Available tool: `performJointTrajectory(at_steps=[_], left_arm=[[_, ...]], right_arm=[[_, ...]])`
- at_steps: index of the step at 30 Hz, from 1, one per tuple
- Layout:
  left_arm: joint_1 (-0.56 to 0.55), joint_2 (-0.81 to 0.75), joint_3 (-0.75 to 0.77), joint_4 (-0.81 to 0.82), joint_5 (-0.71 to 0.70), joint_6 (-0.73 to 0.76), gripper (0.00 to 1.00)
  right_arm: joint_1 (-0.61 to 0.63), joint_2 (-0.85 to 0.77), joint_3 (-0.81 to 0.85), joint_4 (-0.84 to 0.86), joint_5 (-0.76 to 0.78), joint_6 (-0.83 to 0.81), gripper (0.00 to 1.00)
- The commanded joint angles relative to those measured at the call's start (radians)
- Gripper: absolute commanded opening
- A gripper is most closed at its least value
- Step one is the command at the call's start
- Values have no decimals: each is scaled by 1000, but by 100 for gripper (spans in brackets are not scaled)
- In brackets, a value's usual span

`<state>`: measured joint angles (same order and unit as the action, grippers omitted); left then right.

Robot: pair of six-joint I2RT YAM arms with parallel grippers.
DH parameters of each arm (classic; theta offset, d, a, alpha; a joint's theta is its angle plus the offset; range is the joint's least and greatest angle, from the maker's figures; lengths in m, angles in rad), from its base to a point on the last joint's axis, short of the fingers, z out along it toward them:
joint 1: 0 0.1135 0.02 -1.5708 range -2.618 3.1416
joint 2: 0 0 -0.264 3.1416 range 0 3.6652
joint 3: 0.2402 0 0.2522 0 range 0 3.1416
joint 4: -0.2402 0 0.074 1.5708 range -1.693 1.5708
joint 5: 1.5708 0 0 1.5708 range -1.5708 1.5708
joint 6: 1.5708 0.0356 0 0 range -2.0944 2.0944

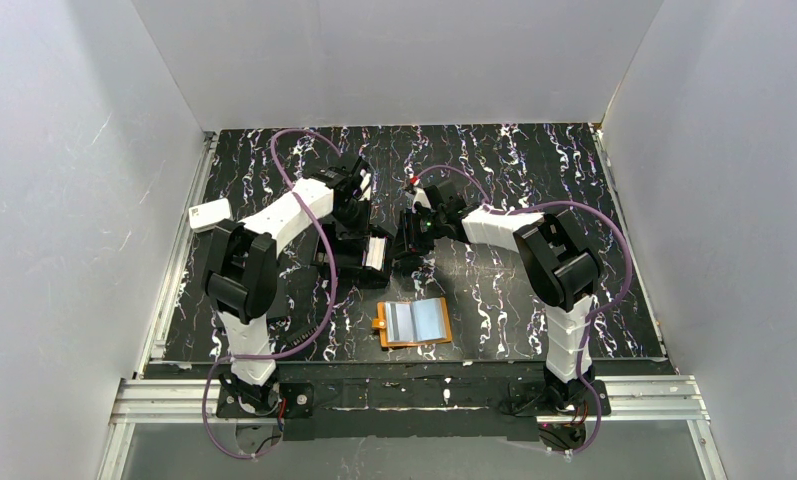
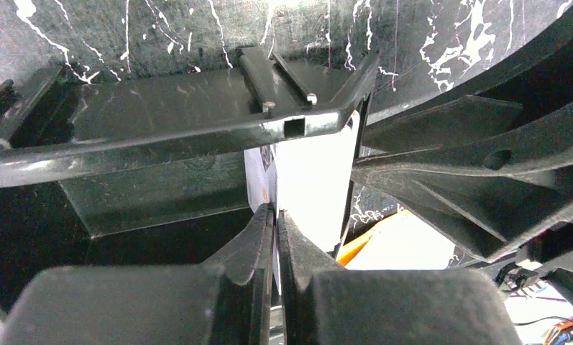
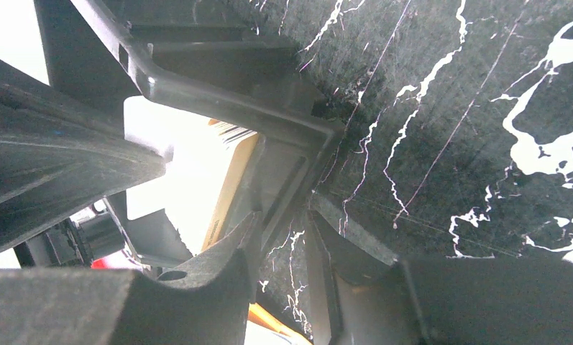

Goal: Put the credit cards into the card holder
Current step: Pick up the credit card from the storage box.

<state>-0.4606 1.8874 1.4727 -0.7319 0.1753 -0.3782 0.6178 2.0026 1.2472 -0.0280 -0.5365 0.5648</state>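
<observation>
Card holder (image 1: 415, 322) before tray (image 1: 342, 262); credit cards (image 1: 376, 253) at tray's end

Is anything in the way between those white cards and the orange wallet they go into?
Nothing visible lies on the table between them. The credit cards stand inside the black tray, pinched by the left fingers; only its rim needs clearing on the way to the open card holder.

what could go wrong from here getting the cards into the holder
The left end effector pinches a white card near one edge, so it may slip or twist. The card stands close against the wall of the black tray and could catch on it when lifted. The card holder lies open with nothing holding it, so pushing a card in may just slide it across the table.
</observation>
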Motion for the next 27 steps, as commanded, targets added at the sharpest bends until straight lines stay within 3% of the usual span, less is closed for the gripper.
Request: performJointTrajectory(at_steps=[1,10,17,23,25,27], left_arm=[[-19,-73,67,-40,65,-24,0],[-17,-110,106,-91,51,-28,0],[4,-216,143,-124,35,-24,0],[49,-327,114,-37,207,-48,0],[65,-367,76,38,287,-71,0],[88,-423,4,154,371,-120,0]], right_arm=[[13,4,35,42,-5,0,38],[12,-26,36,16,30,-1,43],[-2,-81,53,-98,96,-50,56],[-15,-172,116,-321,227,-188,69],[-16,-231,107,-336,207,-217,71],[-30,-320,45,-250,88,-193,72]])
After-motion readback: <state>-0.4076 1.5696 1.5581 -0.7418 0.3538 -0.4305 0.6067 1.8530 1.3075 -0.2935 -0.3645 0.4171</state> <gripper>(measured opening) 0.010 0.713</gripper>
